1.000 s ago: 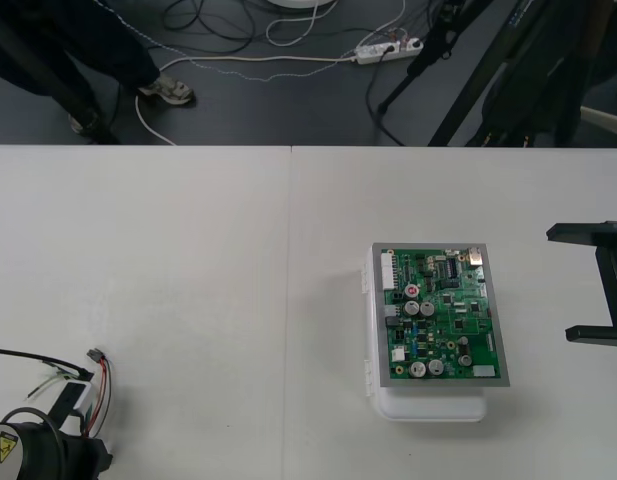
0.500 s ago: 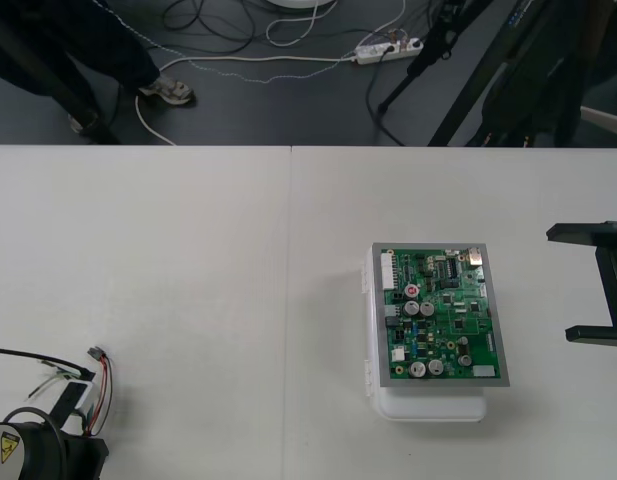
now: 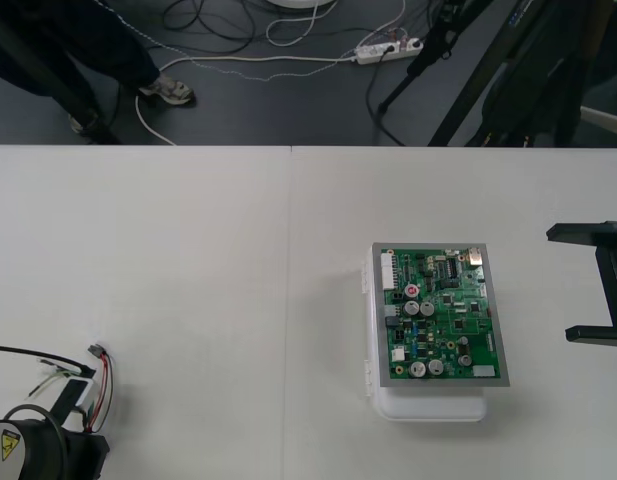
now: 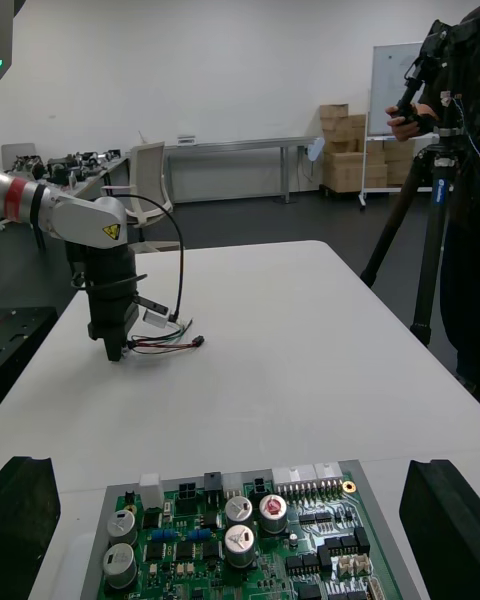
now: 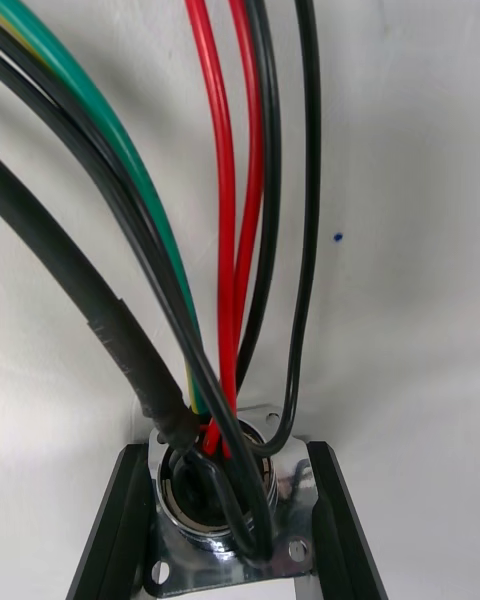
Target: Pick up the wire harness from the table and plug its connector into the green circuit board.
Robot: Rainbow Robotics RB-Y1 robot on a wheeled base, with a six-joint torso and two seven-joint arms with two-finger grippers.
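L gripper (image 3: 68,408), at the tabletop's near left corner, is clamped on the harness (image 3: 100,380) by its metal socket (image 5: 220,505). Wires run out from the fingers (image 5: 115,530) toward the far edge, with the plug (image 3: 95,352) free at the tip. Board (image 3: 438,315) sits well apart, toward the right edge. R gripper (image 3: 591,285), spread wide, waits just beside it. Judgement: plug must cross the tabletop rightward, and its long axis prob. needs turning to face the board's connectors.
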